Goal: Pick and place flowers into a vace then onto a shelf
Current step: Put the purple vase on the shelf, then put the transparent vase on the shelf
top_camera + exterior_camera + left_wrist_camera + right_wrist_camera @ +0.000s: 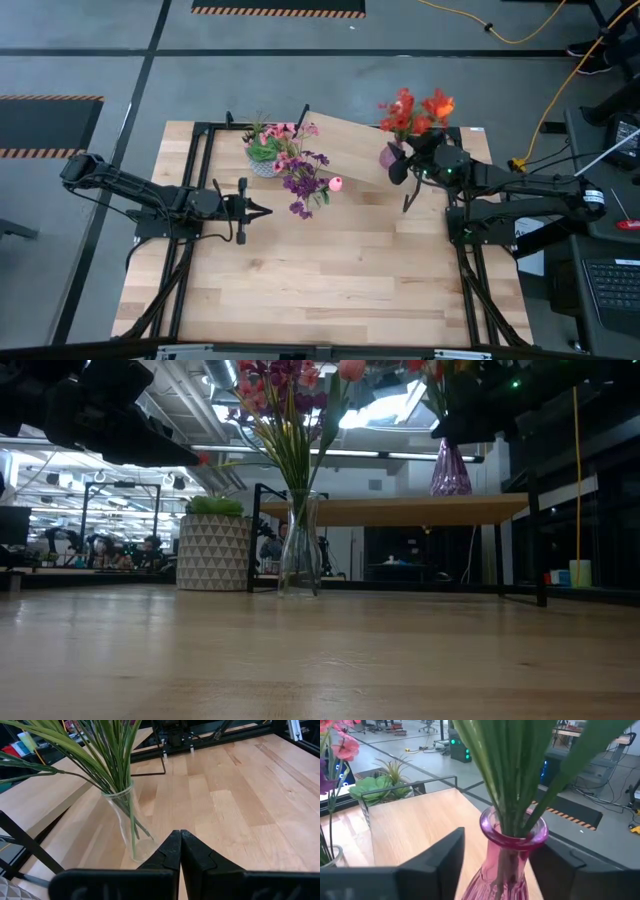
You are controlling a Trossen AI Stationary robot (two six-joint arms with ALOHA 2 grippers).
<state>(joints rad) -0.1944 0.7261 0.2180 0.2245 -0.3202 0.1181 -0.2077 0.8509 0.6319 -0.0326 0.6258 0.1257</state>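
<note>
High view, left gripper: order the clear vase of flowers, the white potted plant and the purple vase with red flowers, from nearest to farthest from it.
From the left gripper, shut over the table's left half:
1. Clear vase of flowers, just ahead of the fingertips, standing on the table.
2. White potted plant, farther back, by the shelf's left end.
3. Purple vase with red flowers, far right on the shelf, between the right gripper's fingers.

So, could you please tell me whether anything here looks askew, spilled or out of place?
Nothing is spilled or tipped. The shelf sits at an angle to the table edges. The pink vase stands upright on it between the right end effector's open fingers; the clear vase stands upright on the table.
</note>
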